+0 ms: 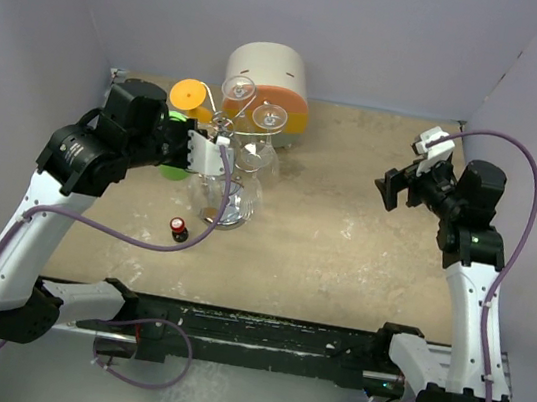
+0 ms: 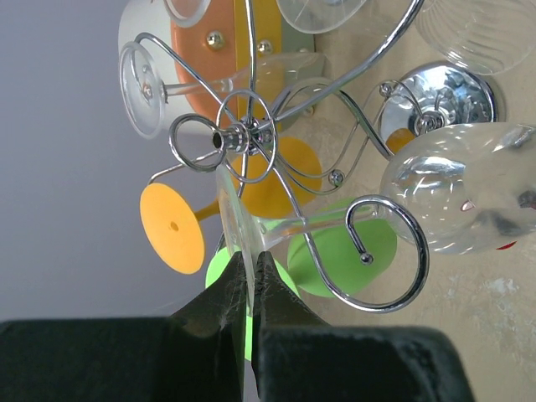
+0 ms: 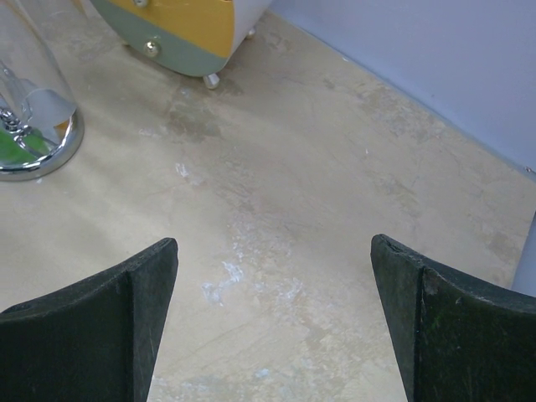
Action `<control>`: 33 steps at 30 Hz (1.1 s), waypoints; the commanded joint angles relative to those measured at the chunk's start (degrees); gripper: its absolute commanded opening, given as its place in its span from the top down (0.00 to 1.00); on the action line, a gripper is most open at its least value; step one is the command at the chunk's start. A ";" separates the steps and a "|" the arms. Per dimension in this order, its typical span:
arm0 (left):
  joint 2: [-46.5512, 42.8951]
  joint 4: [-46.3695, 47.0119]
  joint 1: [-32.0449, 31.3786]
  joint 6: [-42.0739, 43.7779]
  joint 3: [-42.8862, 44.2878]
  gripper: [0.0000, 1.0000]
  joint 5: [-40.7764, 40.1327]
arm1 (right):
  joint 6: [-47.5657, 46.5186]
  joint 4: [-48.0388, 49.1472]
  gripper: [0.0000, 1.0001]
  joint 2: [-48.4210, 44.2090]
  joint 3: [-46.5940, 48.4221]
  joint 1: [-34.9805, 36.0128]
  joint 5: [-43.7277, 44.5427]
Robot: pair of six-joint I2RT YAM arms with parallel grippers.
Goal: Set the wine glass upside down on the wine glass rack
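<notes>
The silver wire wine glass rack (image 1: 230,170) stands at the back left on a round shiny base (image 2: 435,94); its central post (image 2: 239,138) and curled arms show in the left wrist view. My left gripper (image 1: 217,153) (image 2: 249,255) is shut on the thin edge of the foot of a clear wine glass (image 2: 465,193). The glass is held upside down, its stem at a curled arm (image 2: 394,251) and its bowl near the base. My right gripper (image 1: 391,191) (image 3: 272,243) is open and empty, far to the right above bare table.
Other glasses hang on the rack: three clear ones (image 1: 239,87), one with an orange foot (image 1: 188,94) and one with a green foot (image 2: 343,251). A white-and-orange drum (image 1: 268,82) stands behind the rack. A small red-capped bottle (image 1: 178,228) stands in front. Walls enclose the table.
</notes>
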 commanded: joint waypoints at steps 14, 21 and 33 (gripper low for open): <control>-1.32 -2.11 -0.54 0.62 4.50 1.00 -2.28 | 0.02 2.02 0.01 0.20 0.41 -0.36 -1.70; -1.32 -3.67 -0.54 1.05 5.06 1.00 -3.20 | -0.04 1.99 0.01 0.20 0.34 -0.43 -1.86; -1.89 -6.26 -0.55 1.06 6.17 1.00 -1.97 | -0.09 1.90 0.01 0.46 0.32 -0.44 -2.25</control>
